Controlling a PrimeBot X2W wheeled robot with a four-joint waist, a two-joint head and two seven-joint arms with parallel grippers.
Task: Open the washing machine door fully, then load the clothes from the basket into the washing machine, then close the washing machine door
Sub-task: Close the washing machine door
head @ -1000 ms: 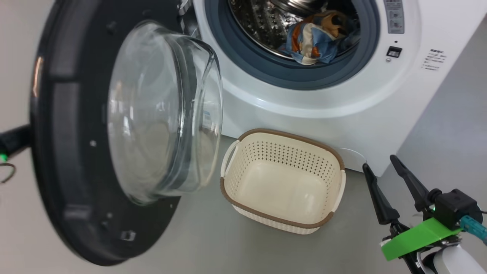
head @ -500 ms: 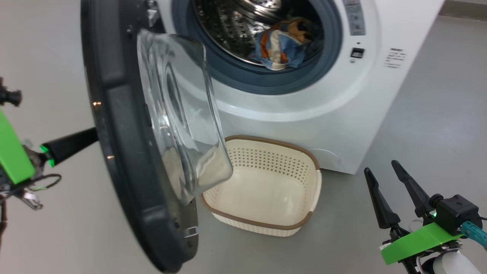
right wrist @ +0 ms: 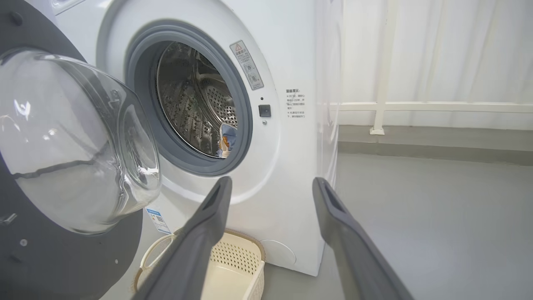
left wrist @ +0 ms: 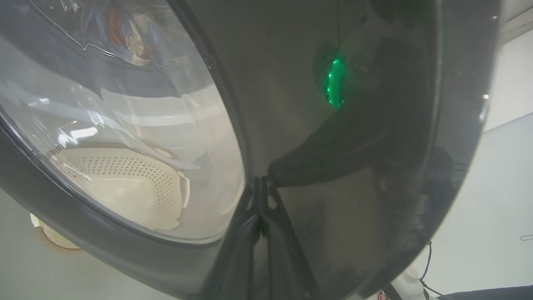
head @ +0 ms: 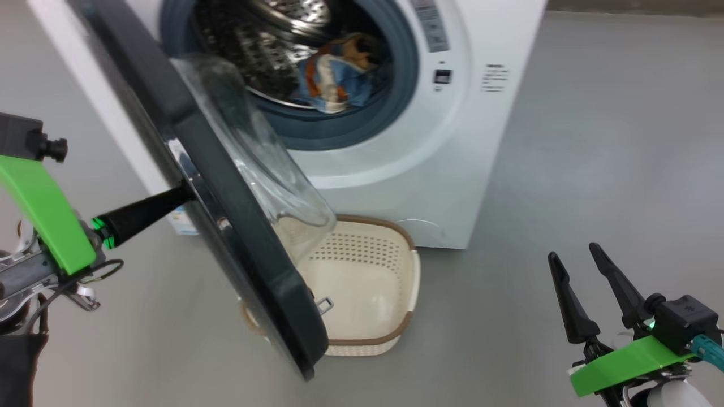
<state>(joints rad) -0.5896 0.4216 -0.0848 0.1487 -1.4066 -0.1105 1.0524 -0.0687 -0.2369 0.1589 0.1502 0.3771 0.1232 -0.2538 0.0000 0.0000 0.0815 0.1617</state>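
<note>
The white washing machine (head: 452, 147) stands with its round black door (head: 266, 294) partly swung in, seen almost edge-on, glass bowl toward the drum. My left gripper (head: 189, 192) is shut, and its tips (left wrist: 261, 180) press on the door's glossy outer face (left wrist: 333, 208). The clothes (head: 334, 79), blue printed fabric, lie inside the steel drum. Below the door the cream basket (head: 362, 254) sits empty on the floor. My right gripper (head: 572, 252) stands open at the lower right, holding nothing, well clear of the machine (right wrist: 291, 146).
Grey floor (head: 594, 141) stretches out to the machine's right. A white railing and curtain (right wrist: 383, 108) run behind that side. A blue label sticker (right wrist: 158, 221) is on the machine's front, beside the basket (right wrist: 239, 258).
The camera has turned, shifting the whole picture. The door has swung from wide open toward the machine, with my shut left gripper against its outer face. The right gripper has moved too.
</note>
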